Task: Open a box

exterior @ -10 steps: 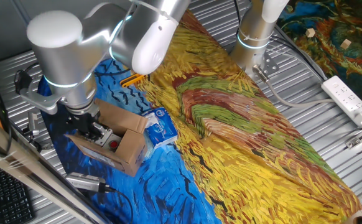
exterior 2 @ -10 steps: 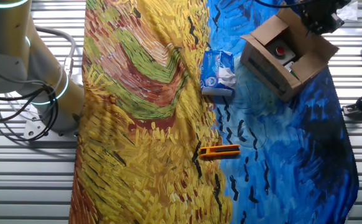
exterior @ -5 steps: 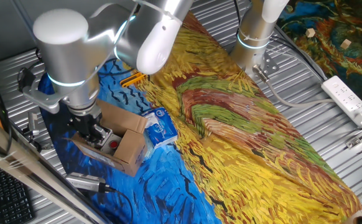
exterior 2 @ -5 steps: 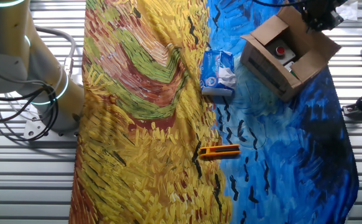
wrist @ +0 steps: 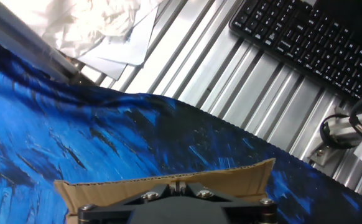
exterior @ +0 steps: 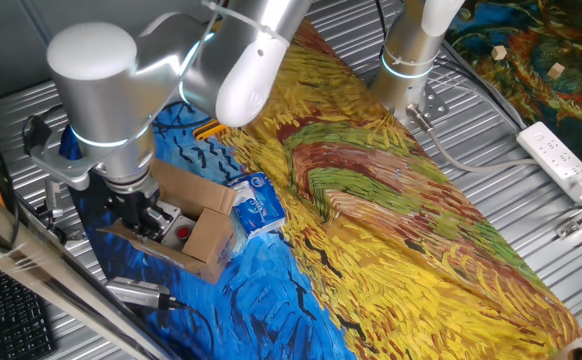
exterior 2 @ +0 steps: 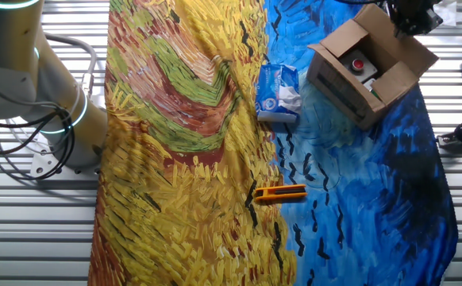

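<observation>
The brown cardboard box (exterior: 206, 240) stands open on the blue part of the painted cloth, with a red-topped item (exterior: 182, 233) inside. It also shows in the other fixed view (exterior 2: 350, 79). My gripper (exterior: 143, 222) is at the box's outer side, shut and pushing against the outer flap (exterior: 121, 238), which lies folded outward. In the other fixed view the gripper (exterior 2: 412, 20) is at the top right, above that flap (exterior 2: 421, 56). In the hand view my gripper (wrist: 178, 185) has its fingers pressed together at the flap's edge (wrist: 231, 180).
A blue-and-white soft packet (exterior: 258, 203) lies against the box's inner side. An orange-yellow tool (exterior 2: 280, 192) lies on the cloth. A metal cylinder (exterior: 136, 292) and a keyboard (wrist: 305, 43) are beyond the cloth edge. White crumpled paper (wrist: 100, 18) lies on the metal table. A second arm's base (exterior: 411, 60) stands at the back.
My gripper has moved a little outward, away from the box's middle. The outer flap has swung further out and down with it.
</observation>
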{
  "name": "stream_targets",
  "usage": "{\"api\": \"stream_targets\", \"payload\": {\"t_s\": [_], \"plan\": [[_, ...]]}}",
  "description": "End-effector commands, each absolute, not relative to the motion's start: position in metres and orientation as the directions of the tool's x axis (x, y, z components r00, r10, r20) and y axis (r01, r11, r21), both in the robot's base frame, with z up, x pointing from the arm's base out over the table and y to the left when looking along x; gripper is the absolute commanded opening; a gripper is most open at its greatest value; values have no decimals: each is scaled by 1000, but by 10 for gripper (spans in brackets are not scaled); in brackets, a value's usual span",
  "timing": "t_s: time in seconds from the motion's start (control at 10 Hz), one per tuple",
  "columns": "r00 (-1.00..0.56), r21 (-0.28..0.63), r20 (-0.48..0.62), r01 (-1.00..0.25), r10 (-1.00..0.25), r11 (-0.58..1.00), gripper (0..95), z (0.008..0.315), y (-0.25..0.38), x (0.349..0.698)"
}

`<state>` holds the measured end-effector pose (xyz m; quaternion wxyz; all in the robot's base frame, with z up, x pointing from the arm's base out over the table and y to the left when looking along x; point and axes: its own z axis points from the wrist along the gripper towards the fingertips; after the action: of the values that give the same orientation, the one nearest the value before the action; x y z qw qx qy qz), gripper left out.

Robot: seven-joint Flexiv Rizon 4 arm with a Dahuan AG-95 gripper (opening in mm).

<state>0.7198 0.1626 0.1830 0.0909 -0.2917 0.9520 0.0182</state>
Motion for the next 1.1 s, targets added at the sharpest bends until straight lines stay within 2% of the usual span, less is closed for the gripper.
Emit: {"api": "stream_targets", "payload": {"t_s": [0.1, 1.1], "plan": [[-812, -21, -196, -557, -549, 831, 0, 179, 163, 721], [-816, -34, -229, -539, -531, 842, 0, 156, 177, 728]]}}
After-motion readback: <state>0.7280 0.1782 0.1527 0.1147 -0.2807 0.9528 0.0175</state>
